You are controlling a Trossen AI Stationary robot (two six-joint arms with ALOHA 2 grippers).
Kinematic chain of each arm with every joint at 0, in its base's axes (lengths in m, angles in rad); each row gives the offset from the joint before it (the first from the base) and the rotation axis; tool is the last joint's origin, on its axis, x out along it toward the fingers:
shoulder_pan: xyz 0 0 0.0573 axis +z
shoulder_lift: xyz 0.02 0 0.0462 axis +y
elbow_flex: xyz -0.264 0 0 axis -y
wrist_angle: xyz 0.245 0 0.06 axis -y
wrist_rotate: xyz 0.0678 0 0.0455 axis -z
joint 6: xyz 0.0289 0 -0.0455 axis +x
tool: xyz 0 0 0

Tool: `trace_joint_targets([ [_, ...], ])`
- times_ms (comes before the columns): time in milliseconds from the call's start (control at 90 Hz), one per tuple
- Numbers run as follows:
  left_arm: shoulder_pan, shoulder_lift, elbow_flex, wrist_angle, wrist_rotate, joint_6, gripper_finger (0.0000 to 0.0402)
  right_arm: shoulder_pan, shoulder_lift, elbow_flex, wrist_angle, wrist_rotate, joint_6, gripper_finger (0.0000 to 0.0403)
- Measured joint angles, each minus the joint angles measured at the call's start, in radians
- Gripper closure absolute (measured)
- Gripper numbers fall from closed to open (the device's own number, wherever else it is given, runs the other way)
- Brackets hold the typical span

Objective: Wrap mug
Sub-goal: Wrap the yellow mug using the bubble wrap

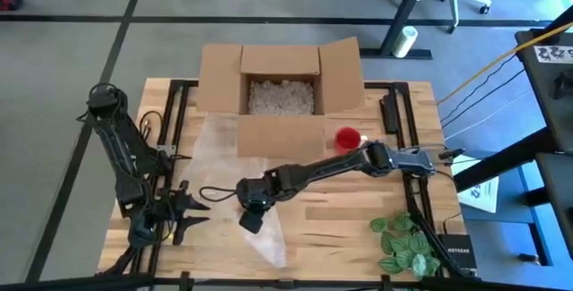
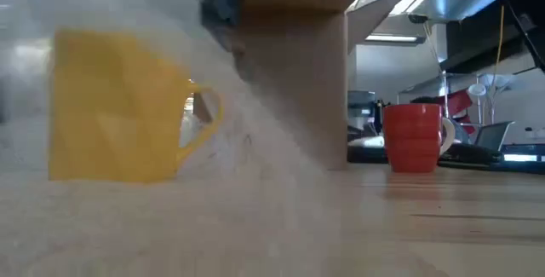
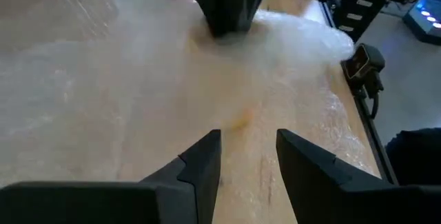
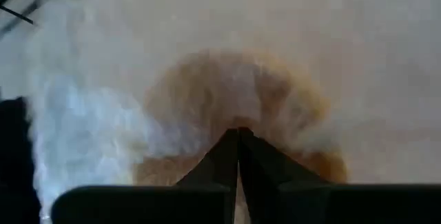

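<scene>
Table point(image 1: 358, 215) carries an open cardboard box point(image 1: 279, 74) at its far edge, filled with white packing peanuts point(image 1: 281, 96). Bubble wrap point(image 1: 219, 152) spreads from the box to the near edge and covers a yellow mug point(image 2: 115, 106). The right gripper point(image 1: 253, 203) is closed, pinching the wrap above it. The left gripper point(image 1: 192, 204), near the left corner, has its jaws apart. A red mug point(image 1: 347, 136) stands beside the box.

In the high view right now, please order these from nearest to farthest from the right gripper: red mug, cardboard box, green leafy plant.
From the right gripper:
1. Cardboard box, behind it, at the table's far side.
2. Red mug, beside the box's right front corner.
3. Green leafy plant, at the table's near right corner.
</scene>
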Motion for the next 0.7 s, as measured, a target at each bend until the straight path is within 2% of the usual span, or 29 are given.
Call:
trace_joint_targets([
  [200, 0.041, 0.070, -0.065, 0.017, 0.046, -0.137, 0.0278, 0.002, 0.001, 0.000, 0.001, -0.004, -0.001, 0.0403],
  [289, 0.062, 0.098, -0.102, 0.106, 0.063, -0.145, 0.0278, 0.002, 0.002, 0.003, 0.000, -0.012, -0.002, 0.0403],
  [544, 0.157, 0.168, -0.164, 0.459, 0.097, 0.128, 0.0278, 0.001, 0.003, 0.004, 0.004, -0.027, -0.004, 0.0403],
  [700, 0.253, 0.224, -0.166, 0.594, 0.179, 0.322, 0.0285, 0.001, 0.003, 0.004, 0.003, -0.042, -0.004, 0.0403],
])
